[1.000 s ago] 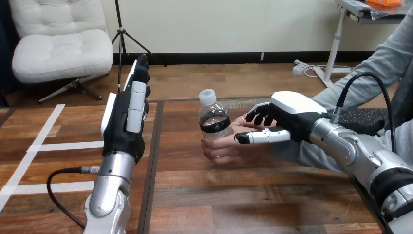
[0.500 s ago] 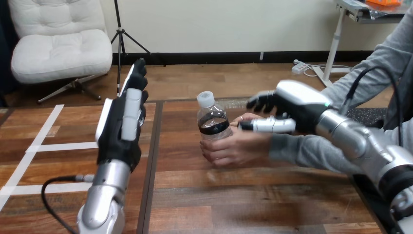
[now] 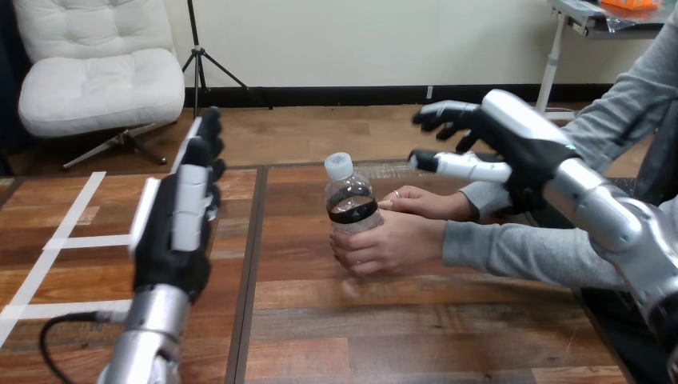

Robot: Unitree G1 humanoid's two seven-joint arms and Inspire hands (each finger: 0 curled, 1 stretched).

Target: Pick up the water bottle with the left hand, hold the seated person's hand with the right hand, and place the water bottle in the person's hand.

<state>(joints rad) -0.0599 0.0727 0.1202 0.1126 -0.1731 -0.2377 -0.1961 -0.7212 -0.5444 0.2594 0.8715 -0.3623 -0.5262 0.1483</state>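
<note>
Left hand (image 3: 177, 228) is up with straight fingers and holds nothing. Right hand (image 3: 505, 128) is open too, up above the person's hands (image 3: 392, 244). Between them, the clear plastic water bottle with a white cap (image 3: 350, 200) stands on the wooden table (image 3: 400, 336), in the person's grip. I think the job is done.

So we've got the water bottle (image 3: 350, 200) standing upright on the table (image 3: 416, 320) about mid-view. The person's nearer hand (image 3: 388, 246) is wrapped round its lower part from the right, and the person's farther hand (image 3: 422, 203) lies just behind that one, right beside the bottle. We see the left hand (image 3: 180, 224) up off the table well to the bottle's left, and the right hand (image 3: 496, 136) hangs above and behind the person's hands, right of the bottle, touching neither.
</note>
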